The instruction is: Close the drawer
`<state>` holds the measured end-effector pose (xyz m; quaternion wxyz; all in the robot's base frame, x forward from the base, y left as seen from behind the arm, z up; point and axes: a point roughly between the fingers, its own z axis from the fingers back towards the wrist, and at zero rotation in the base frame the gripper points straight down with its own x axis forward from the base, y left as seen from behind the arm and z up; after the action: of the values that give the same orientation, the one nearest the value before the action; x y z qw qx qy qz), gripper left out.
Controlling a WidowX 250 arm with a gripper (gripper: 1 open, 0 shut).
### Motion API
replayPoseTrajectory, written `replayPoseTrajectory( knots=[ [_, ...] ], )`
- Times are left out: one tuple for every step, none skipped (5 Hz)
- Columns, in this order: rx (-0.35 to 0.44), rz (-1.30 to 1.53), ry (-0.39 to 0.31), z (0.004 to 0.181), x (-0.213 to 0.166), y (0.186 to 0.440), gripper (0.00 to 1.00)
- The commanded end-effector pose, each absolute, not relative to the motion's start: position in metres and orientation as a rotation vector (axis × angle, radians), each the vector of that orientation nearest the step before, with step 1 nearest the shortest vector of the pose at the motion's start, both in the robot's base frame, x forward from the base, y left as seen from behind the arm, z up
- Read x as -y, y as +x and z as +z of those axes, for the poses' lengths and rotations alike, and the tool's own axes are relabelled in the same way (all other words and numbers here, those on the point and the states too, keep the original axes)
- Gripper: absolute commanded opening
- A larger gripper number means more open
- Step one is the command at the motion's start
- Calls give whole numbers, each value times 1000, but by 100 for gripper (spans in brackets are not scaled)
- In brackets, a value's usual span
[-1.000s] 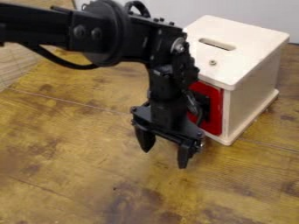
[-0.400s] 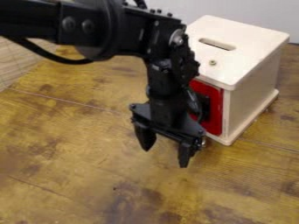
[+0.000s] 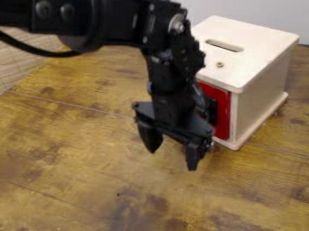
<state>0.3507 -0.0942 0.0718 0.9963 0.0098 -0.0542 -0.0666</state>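
Camera view: gripper (image 3: 172,153), fingers spread, nothing visibly held, before cabinet (image 3: 248,61); red drawer (image 3: 215,106) within cabinet, partly hidden; if ajar, push front squarely, gently, until flush.

camera | single view | raised, in front | faces obliquely downward | fairly close

We see smooth, matt pale wood on the cabinet (image 3: 256,90).
The tabletop (image 3: 72,153) looks like worn, faintly glossy wood.
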Motion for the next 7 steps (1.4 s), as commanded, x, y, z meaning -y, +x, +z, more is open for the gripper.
replayPoseTrajectory(
  knots=[
    [206,-174,-12,107,104,343,100],
    [216,-191,-22,107,103,342,100],
    [225,-209,-26,110,103,339,100],
    [236,-210,-24,110,100,341,100],
    [235,-212,-20,107,99,343,100],
    [231,-212,-16,104,99,343,100],
    [225,-212,-10,102,98,342,100]
  ],
)
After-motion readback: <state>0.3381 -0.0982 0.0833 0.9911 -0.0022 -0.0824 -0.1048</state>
